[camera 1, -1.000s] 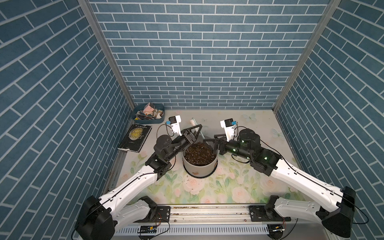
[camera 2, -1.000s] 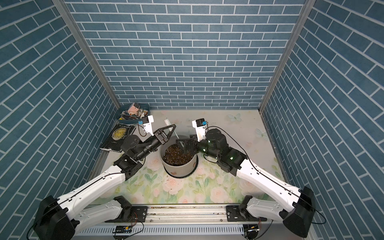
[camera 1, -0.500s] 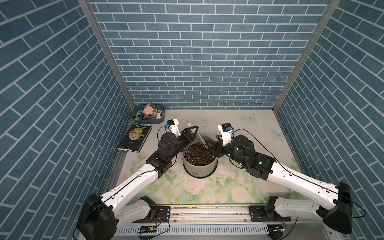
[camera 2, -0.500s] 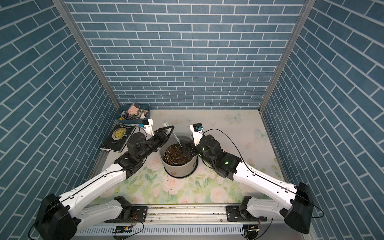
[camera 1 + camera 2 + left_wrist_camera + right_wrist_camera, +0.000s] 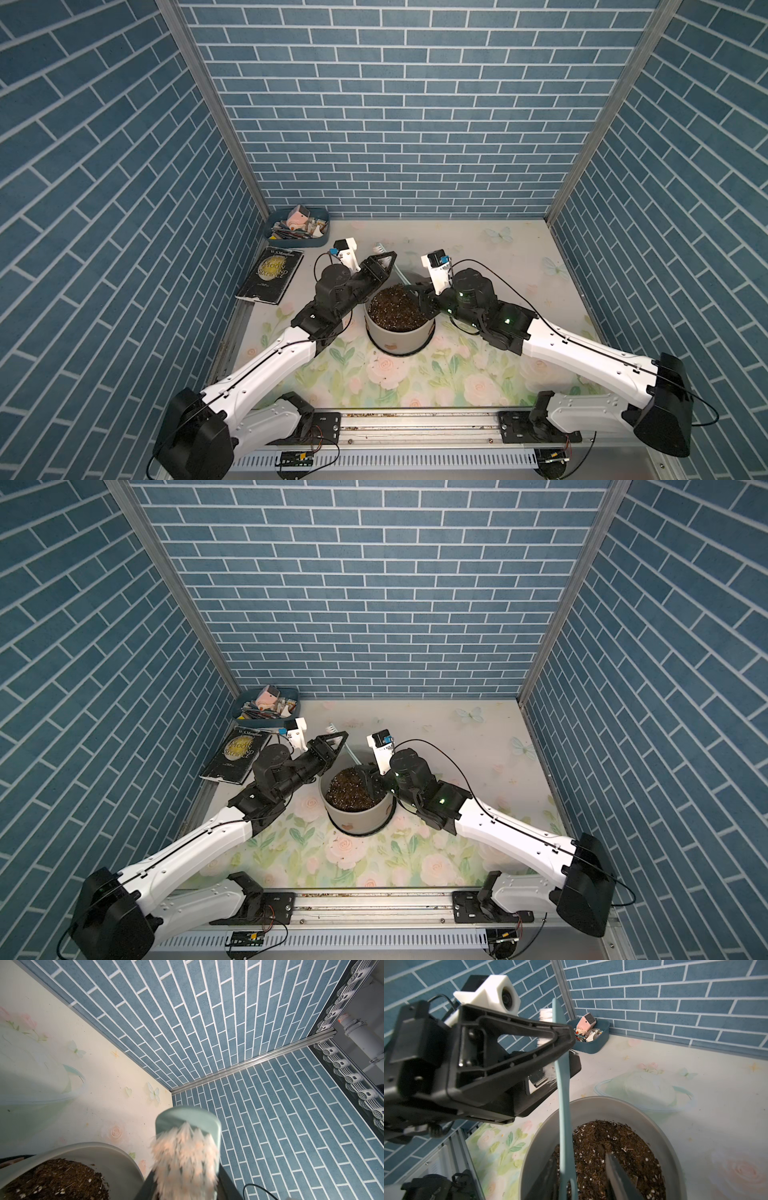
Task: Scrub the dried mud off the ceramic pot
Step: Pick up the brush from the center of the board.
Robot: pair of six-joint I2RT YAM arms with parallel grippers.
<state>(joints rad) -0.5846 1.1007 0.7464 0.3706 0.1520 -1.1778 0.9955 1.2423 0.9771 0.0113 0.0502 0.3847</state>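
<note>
The left pincer (image 5: 380,266) is gripping a teal brush (image 5: 564,1105) over the ceramic pot (image 5: 399,336) mid-worktop while the right pincer (image 5: 579,1178) is straddling its handle (grip unclear), so a dried mud (image 5: 390,345) patch is awaiting scrubbing.

A staged robot test booth: blue brick-print walls (image 5: 395,124), floral tabletop (image 5: 415,374), aluminium base rail (image 5: 415,424).

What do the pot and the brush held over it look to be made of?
Pot: probably glazed or matte ceramic; smooth, even grey wall with no seams, though plastic can't be excluded. Brush: handle looks like moulded plastic, uniform teal with soft sheen; bristles pale, fine, likely synthetic.
</note>
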